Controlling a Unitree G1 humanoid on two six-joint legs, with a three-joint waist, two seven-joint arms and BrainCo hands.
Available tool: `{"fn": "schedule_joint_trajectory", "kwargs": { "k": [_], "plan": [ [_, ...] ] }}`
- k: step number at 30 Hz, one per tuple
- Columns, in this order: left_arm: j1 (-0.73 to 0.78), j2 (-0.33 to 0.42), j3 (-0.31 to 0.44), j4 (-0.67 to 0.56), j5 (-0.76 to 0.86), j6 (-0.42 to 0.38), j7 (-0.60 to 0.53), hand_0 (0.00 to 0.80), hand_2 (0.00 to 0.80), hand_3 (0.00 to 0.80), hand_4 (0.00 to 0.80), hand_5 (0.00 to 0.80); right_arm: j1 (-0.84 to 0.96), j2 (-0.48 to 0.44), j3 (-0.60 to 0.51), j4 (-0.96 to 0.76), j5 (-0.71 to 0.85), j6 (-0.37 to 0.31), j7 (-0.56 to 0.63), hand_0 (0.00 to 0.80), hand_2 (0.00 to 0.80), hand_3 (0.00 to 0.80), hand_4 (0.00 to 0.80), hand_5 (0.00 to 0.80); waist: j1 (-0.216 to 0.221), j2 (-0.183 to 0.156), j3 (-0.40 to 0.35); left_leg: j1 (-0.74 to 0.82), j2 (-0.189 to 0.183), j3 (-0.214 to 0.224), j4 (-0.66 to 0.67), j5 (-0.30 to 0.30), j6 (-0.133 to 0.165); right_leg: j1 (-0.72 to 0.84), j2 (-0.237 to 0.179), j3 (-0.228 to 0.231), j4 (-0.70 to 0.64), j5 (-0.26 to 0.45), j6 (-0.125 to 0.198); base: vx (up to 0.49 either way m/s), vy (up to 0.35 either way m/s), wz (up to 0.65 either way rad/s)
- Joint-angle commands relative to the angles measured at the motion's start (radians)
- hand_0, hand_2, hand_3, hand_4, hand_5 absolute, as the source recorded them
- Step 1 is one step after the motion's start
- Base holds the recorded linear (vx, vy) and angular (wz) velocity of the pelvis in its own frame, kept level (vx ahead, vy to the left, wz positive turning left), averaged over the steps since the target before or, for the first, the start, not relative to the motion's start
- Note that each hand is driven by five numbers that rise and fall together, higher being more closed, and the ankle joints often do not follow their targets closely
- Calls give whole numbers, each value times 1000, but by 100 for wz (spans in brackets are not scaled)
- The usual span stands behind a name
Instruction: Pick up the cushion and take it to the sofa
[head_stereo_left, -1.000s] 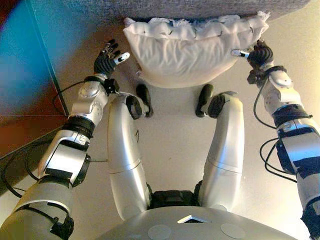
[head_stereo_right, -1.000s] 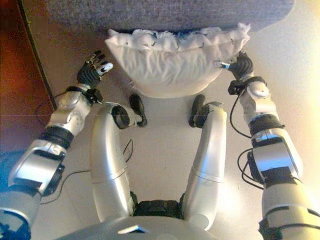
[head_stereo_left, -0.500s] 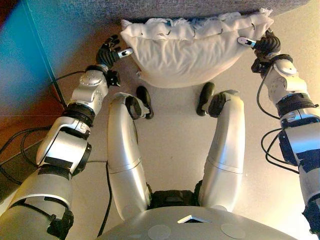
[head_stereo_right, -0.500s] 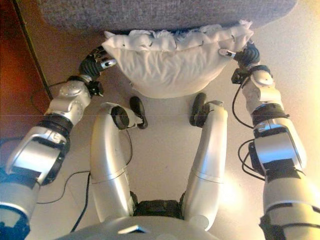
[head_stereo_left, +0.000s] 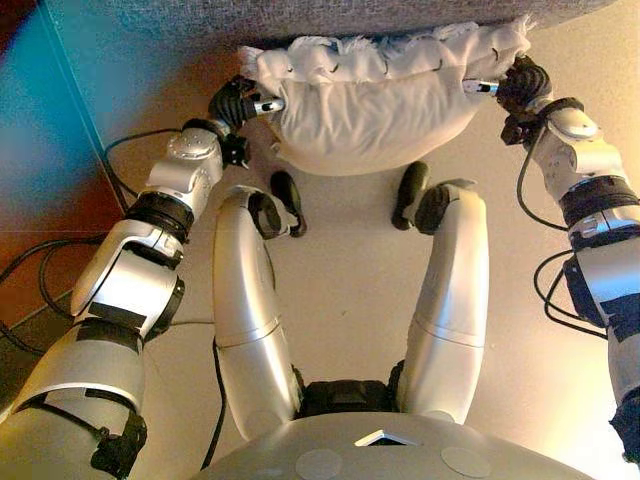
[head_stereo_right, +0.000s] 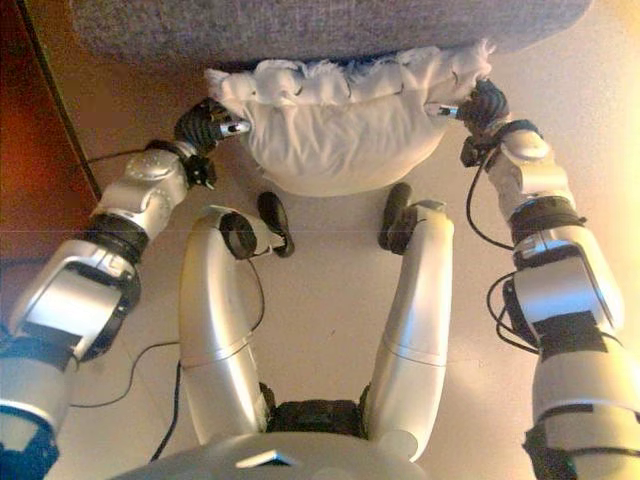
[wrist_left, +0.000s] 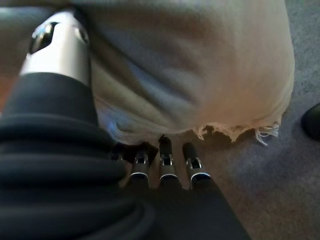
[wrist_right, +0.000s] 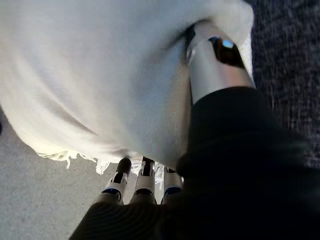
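Observation:
The white cushion (head_stereo_left: 365, 100) with a frayed fringe rests between my two hands, against the grey sofa (head_stereo_left: 300, 20) at the top of the eye views. My left hand (head_stereo_left: 240, 100) is at its left end. In the left wrist view the thumb (wrist_left: 57, 47) presses on the cushion (wrist_left: 190, 65) and the fingers (wrist_left: 167, 165) lie under its fringed edge. My right hand (head_stereo_left: 520, 82) is open at the right end. In the right wrist view the thumb (wrist_right: 217, 65) digs into the cushion (wrist_right: 90, 75) with the fingers (wrist_right: 142, 180) beneath it.
The sofa's grey fabric front runs across the far edge of the floor. A dark reddish surface (head_stereo_left: 40, 250) with a straight edge lies to the left. Black cables (head_stereo_left: 60, 270) trail on the floor by my left arm.
My left hand has moved right from open air onto the cushion's left end. The right hand has stayed open. The cushion has bunched narrower between the hands.

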Motion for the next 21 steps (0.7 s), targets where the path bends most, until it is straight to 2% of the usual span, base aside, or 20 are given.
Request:
{"fn": "schedule_joint_trajectory", "kwargs": {
  "k": [1,7,8,9,10,11,12,21],
  "plan": [
    [-69,-27,-31,-18,-10,-5,-103,0,0,0,0,0,-74,43,51,-49,-6,-9,32,0,0,0,0,0,-5,10,-6,52,2,-29,-49,-41,-49,74,-39,24,-152,84,44,0,0,0],
    [-60,-37,-43,-34,-10,16,-77,0,0,0,0,0,-65,60,49,-66,4,-8,-7,0,0,0,0,0,-6,14,-6,54,4,-26,-55,-39,-49,78,-37,27,-164,91,48,0,0,0],
    [-61,-39,-41,-34,-4,14,-74,0,0,0,0,0,-67,62,47,-68,-2,-2,-12,273,273,273,273,273,-6,14,-6,53,6,-26,-54,-39,-49,77,-37,28,-163,91,48,0,0,0],
    [-65,-39,-41,-34,5,16,-66,0,0,0,0,0,-69,64,47,-65,-12,3,-20,696,696,696,696,696,-6,14,-6,51,6,-27,-52,-39,-50,75,-38,28,-162,92,49,0,0,0],
    [-70,-41,-43,-34,5,18,-52,198,198,198,198,198,-70,67,47,-58,-18,1,-24,800,800,800,800,800,-5,15,-6,50,5,-28,-51,-39,-50,75,-38,28,-162,92,49,0,0,0],
    [-73,-44,-44,-33,-1,17,-38,609,609,609,609,609,-73,69,47,-55,-18,3,-30,800,800,800,800,800,-4,15,-6,49,4,-29,-50,-39,-51,76,-38,28,-163,94,49,0,0,0],
    [-78,-46,-42,-31,-2,14,-35,800,800,800,800,800,-76,73,45,-49,-19,6,-39,800,800,800,800,800,-4,14,-6,49,4,-30,-50,-39,-51,77,-37,28,-163,94,50,0,0,0],
    [-79,-58,-49,-35,53,-15,1,800,800,800,800,800,-50,80,26,-50,25,9,-34,800,800,800,800,800,-4,5,-6,59,9,-31,-60,-30,-51,94,-35,18,-178,106,53,0,0,0]
  ]
}}
